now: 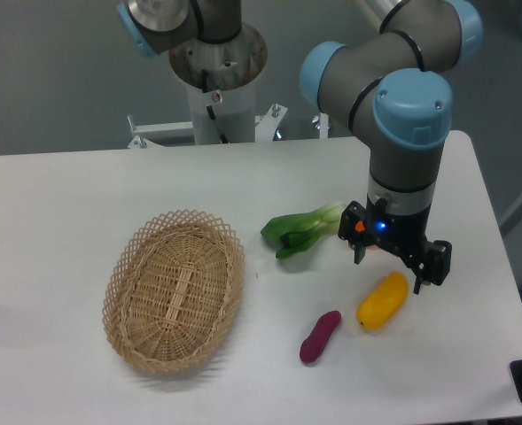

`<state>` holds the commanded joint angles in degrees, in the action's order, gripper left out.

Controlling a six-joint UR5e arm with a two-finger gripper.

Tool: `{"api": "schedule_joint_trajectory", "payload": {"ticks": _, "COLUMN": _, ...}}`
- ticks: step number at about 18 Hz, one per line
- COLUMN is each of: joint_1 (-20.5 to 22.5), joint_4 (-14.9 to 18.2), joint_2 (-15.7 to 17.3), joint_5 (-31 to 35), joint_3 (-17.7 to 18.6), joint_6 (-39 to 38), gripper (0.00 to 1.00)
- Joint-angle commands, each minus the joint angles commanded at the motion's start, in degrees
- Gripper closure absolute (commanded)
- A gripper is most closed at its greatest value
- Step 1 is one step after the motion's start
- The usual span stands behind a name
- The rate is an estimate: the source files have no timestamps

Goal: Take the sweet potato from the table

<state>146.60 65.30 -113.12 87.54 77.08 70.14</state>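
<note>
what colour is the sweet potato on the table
Magenta-purple, smooth and plain, seen in the fixed camera view: the sweet potato.

An oval wicker basket (174, 290) is seen at the left, a leafy green vegetable (301, 228) near the middle, and a yellow vegetable (383, 301) at the right.

Your arm reaches in from the base at the back, folds at its blue-capped joints and drops its wrist straight down on the right side of the view. The gripper (401, 266) points downward with its two dark fingers (360, 248) spread apart and nothing between them. A small orange-red spot shows by the wrist.
</note>
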Motion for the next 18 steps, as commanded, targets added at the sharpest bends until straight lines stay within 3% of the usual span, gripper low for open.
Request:
{"api": "schedule_joint_trajectory", "payload": {"ticks": 7, "joint_1": 0.0, "joint_4": -0.2, "joint_2": 0.4, "joint_5": -0.5, "joint_3": 1.6, "joint_6": -0.4, "gripper": 0.0}}
{"api": "schedule_joint_trajectory", "payload": {"ticks": 18, "joint_1": -1.7, "joint_4": -1.7, "joint_2": -1.9, "joint_5": -1.0, "joint_3": 4.6, "joint_6": -12.0, "gripper": 0.0}}
